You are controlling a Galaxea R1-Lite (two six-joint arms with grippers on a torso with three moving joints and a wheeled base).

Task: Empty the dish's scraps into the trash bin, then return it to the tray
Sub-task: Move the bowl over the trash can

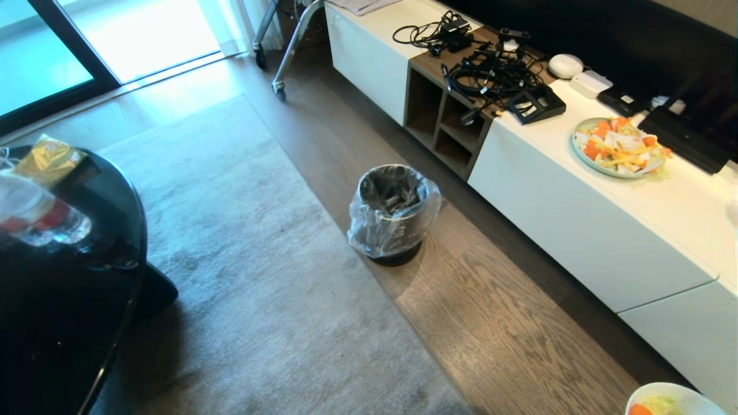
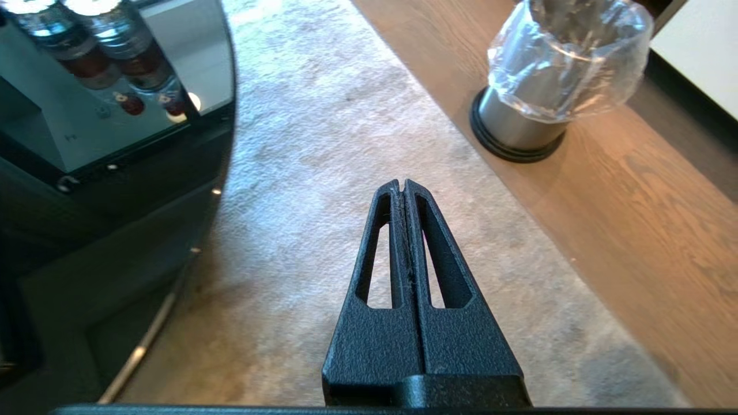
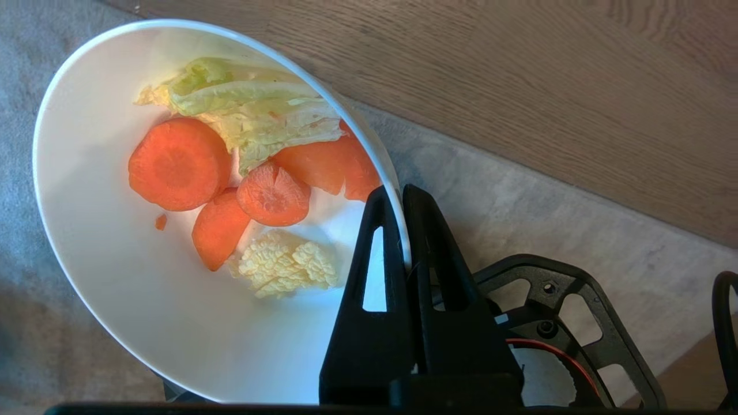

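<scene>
My right gripper (image 3: 398,193) is shut on the rim of the dish (image 3: 115,300), a glossy white bowl held above the rug. One finger is inside the rim and the other outside. The scraps (image 3: 242,167) lie in it: orange carrot slices and pale yellow-green cabbage bits. In the head view only part of the dish (image 1: 671,399) shows, at the bottom right corner. The trash bin (image 1: 393,213), silver-grey with a clear bag over its rim, stands on the wood floor at the rug's edge, ahead and to the left of the dish. My left gripper (image 2: 402,185) is shut and empty above the rug. The tray is out of view.
A round glossy black table (image 1: 63,300) with a bottle (image 1: 34,216) stands at the left. A long white cabinet (image 1: 588,213) runs along the right, bearing cables and a pale-green plate of chopped vegetables (image 1: 620,147). Part of my base frame (image 3: 565,323) shows beside the dish.
</scene>
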